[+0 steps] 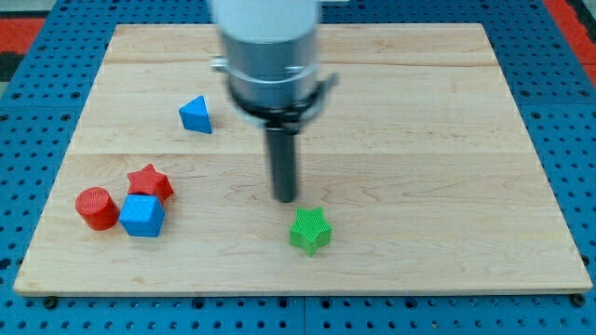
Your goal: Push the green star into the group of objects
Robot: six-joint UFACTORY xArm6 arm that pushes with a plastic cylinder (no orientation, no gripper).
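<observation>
The rod is standing upright, its tip point(287, 198) bare and gripping nothing, just above the green star point(310, 230), which is lying slightly to its right. The group, red star point(150, 181), red cylinder point(96, 207) and blue cube point(142, 216), is sitting well to its left, so it looks to be needing the star's right side for a leftward push.

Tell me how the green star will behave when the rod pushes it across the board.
The green star sits flat and squat, so it will probably slide, not roll or tip. Its points may make it spin if my tip, just above-left of it, hits off-centre. It looks rigid, likely light.
</observation>
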